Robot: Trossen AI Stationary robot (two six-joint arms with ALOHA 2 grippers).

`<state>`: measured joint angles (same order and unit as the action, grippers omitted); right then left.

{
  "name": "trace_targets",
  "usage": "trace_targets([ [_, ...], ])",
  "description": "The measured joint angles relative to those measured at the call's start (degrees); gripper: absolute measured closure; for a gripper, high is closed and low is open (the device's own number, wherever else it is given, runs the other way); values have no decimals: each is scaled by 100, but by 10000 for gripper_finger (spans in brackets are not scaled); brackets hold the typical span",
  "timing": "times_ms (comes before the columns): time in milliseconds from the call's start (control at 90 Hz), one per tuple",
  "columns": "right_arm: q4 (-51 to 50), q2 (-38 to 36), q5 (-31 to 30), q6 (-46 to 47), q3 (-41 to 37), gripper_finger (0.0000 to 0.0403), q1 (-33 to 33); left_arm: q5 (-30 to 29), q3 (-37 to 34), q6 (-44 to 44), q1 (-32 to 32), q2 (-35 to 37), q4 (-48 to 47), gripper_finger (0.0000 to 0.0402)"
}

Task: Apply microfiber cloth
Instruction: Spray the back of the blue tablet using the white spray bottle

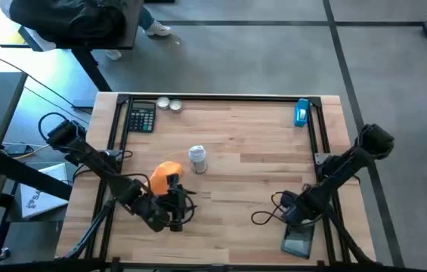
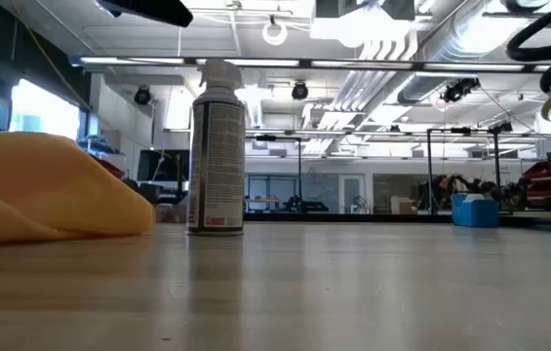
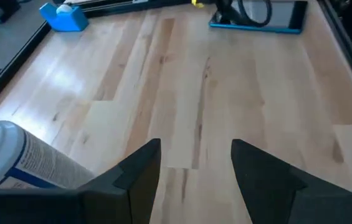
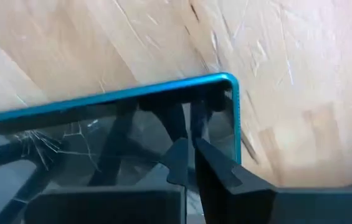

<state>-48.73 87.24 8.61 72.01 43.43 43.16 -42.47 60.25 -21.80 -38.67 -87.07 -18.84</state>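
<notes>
The orange microfiber cloth [image 1: 166, 174] [image 2: 51, 190] lies bunched on the wooden table, left of the white spray can [image 1: 198, 159] [image 2: 216, 146], which stands upright. My left gripper [image 1: 179, 202] [image 3: 194, 162] hovers just on the near side of the cloth, open, with only bare wood between its fingers. Near the table's near right corner lies a dark glossy tablet [image 1: 298, 243] [image 4: 101, 124] with a blue rim. My right gripper [image 1: 298, 219] [image 4: 189, 148] is shut over the tablet's far end. My right gripper comes down from above with shut fingers onto the tablet's glass, close to one blue-rimmed corner [image 4: 228, 87]. The fingertips [image 4: 179, 158] meet their own reflection in the screen. The tablet lies flat on the table.
A calculator [image 1: 142, 117] and two small round tins [image 1: 169, 104] sit at the far left, a blue tape dispenser [image 1: 301, 113] [image 3: 63, 15] at the far right. A black cable [image 1: 262, 217] curls left of the tablet. Bare wood spans the table's middle.
</notes>
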Motion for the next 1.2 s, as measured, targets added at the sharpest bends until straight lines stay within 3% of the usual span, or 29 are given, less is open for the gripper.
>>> trace_targets([
  [233,14,3,-689,-548,42,402,-529,1,0,74,19,2,-99,226],
  [600,980,20,-1811,-2433,42,403,-1869,318,0,-318,-208,2,-158,226],
  [856,1305,20,-2771,-3457,42,403,-2899,-235,0,-1331,-843,33,-822,226],
  [1033,1264,20,-2185,-4103,70,403,-3442,-745,0,-1979,-1126,155,-1357,226],
  [1200,1047,20,-1629,-4247,345,403,-3249,-910,0,-2294,-1177,195,-1707,226],
])
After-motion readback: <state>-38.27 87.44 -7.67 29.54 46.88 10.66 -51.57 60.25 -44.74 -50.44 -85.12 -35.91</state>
